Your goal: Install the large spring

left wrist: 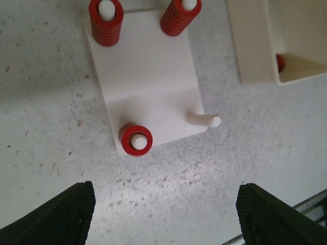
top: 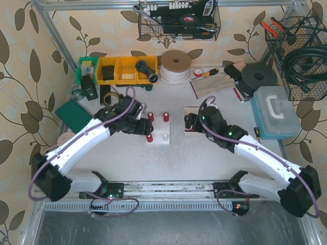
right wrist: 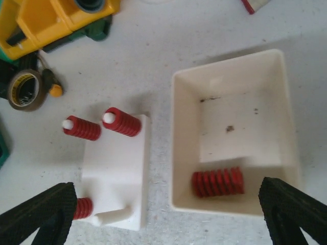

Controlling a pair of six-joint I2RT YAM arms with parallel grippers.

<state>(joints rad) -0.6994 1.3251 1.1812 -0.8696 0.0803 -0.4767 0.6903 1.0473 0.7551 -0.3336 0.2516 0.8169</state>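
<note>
A white base plate (top: 157,133) carries four pegs. Red springs sit on three of them (left wrist: 106,20) (left wrist: 180,15) (left wrist: 135,140); the fourth peg (left wrist: 204,120) is bare. A large red spring (right wrist: 218,182) lies on its side in the white tray (right wrist: 176,153) to the right of the plate. My left gripper (left wrist: 166,214) is open and empty, hovering over the plate's left edge. My right gripper (right wrist: 168,217) is open and empty above the tray's left half. In the top view the right gripper (top: 196,122) hides most of the tray.
Yellow bins (top: 125,69), a cord reel (top: 175,64), a black disc (top: 259,76) and a pale blue case (top: 276,112) ring the back and right. A green pad (top: 73,113) lies at the left. A tape roll (right wrist: 24,89) lies beyond the plate.
</note>
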